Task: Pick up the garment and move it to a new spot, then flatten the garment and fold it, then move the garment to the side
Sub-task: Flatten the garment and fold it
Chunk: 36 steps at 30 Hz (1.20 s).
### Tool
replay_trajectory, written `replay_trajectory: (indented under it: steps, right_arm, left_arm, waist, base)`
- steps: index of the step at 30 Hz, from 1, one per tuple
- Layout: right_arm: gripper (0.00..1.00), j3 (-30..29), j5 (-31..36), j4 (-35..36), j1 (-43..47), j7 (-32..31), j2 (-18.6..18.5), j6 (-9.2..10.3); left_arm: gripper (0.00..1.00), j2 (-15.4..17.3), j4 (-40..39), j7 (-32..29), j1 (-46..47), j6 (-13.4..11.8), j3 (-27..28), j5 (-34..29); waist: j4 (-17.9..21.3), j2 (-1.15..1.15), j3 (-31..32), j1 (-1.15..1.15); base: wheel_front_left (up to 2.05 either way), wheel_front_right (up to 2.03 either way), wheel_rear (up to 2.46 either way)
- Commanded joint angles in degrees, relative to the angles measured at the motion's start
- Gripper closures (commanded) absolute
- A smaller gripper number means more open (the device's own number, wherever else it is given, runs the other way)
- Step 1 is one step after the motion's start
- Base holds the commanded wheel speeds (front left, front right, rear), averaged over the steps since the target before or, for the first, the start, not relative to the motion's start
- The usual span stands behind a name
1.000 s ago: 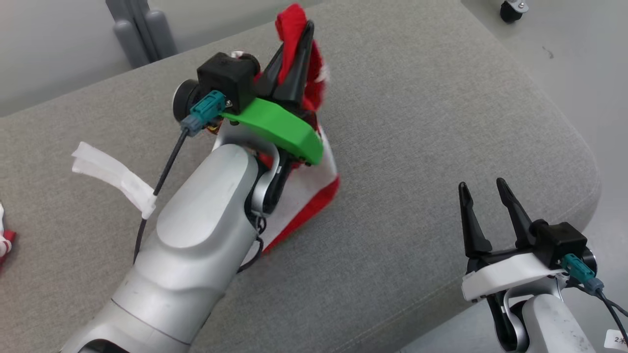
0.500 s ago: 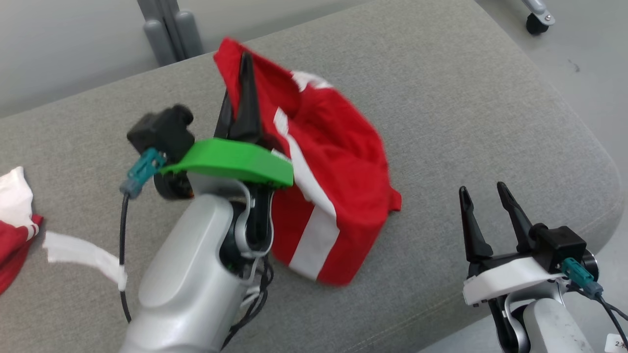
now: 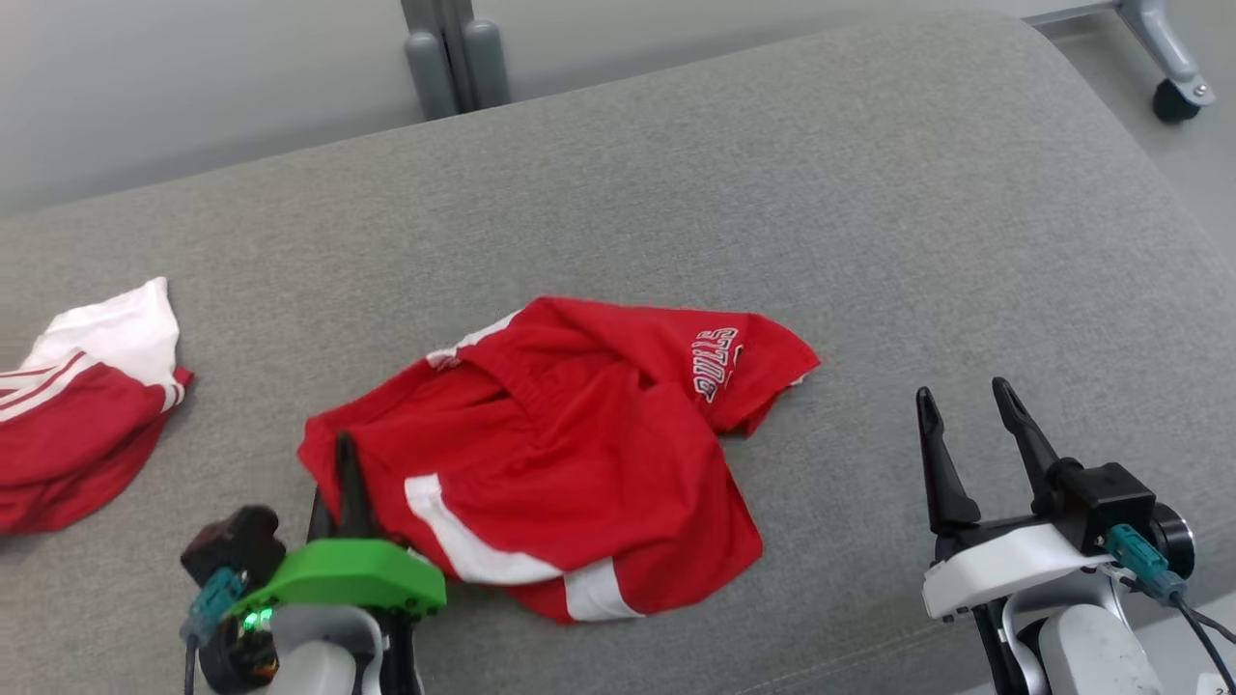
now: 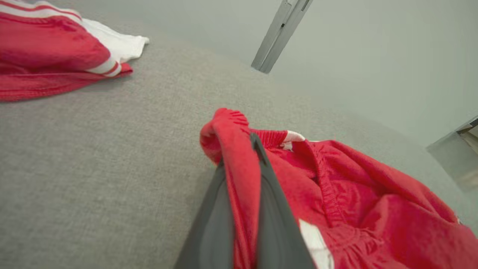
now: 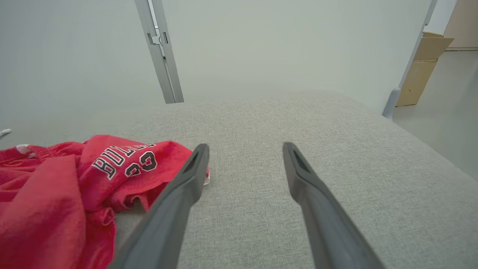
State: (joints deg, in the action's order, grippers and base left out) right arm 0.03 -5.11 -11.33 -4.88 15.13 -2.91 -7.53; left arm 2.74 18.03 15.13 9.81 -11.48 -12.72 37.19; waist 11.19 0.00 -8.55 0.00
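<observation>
The garment (image 3: 579, 444) is a pair of red shorts with white stripes and lettering, lying crumpled on the grey cushion (image 3: 772, 193). My left gripper (image 3: 345, 454) sits at its near-left edge, shut on a fold of the red cloth; in the left wrist view the garment (image 4: 354, 194) runs between the dark fingers (image 4: 276, 224). My right gripper (image 3: 961, 405) stands open at the lower right, apart from the shorts. In the right wrist view its fingers (image 5: 175, 201) flank bare cushion, with the garment (image 5: 74, 186) to their left.
A second red and white garment (image 3: 77, 415) lies at the cushion's far left, also the other garment (image 4: 56, 48) in the left wrist view. Grey posts (image 3: 454, 58) stand behind the cushion. A caster wheel (image 3: 1173, 97) is at the upper right. The cushion's right edge drops off near my right arm.
My left arm has pulled back toward me and lowered, dragging the shorts down so they now lie spread on the cushion. The head camera has shifted. The right gripper has moved a little.
</observation>
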Motion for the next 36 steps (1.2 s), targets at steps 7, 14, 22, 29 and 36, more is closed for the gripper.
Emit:
replay_trajectory:
  steps: [7,14,22,29,36]
  right_arm:
    - [0.00,0.79,0.55,-0.58,1.39,0.03,-0.31,0.08]
    - [0.00,0.82,0.24,-0.28,2.63,0.03,-0.20,0.08]
    - [0.00,0.66,-0.03,-0.09,3.04,0.03,-0.09,0.07]
    - [0.00,1.47,-0.42,-0.18,1.22,0.03,-0.08,0.08]
    - [0.00,1.46,-0.84,-0.46,0.75,0.03,-0.04,0.08]
  left_arm:
    - [0.00,0.60,7.96,0.02,-4.79,4.12,-0.85,-2.97]
    - [0.00,5.26,7.22,0.02,-8.40,4.92,1.62,-7.80]
    - [0.00,12.08,-2.61,-1.80,-6.83,12.77,-4.72,-14.00]
    - [0.00,15.89,-1.61,-11.55,-0.84,18.49,-16.09,-16.17]
    - [0.00,23.35,-0.13,-18.91,5.84,18.98,-29.83,-7.88]
  waist:
    - [-4.24,0.00,2.43,0.00]
    - [-4.81,0.00,3.23,0.00]
    - [-4.74,0.00,2.46,0.00]
    - [-3.64,0.00,0.86,0.00]
    - [-2.17,0.00,-0.25,0.00]
  base:
    - [0.00,0.00,0.00]
    - [0.00,0.00,0.00]
    - [0.00,0.00,0.00]
    - [0.00,0.00,0.00]
    - [0.00,0.00,0.00]
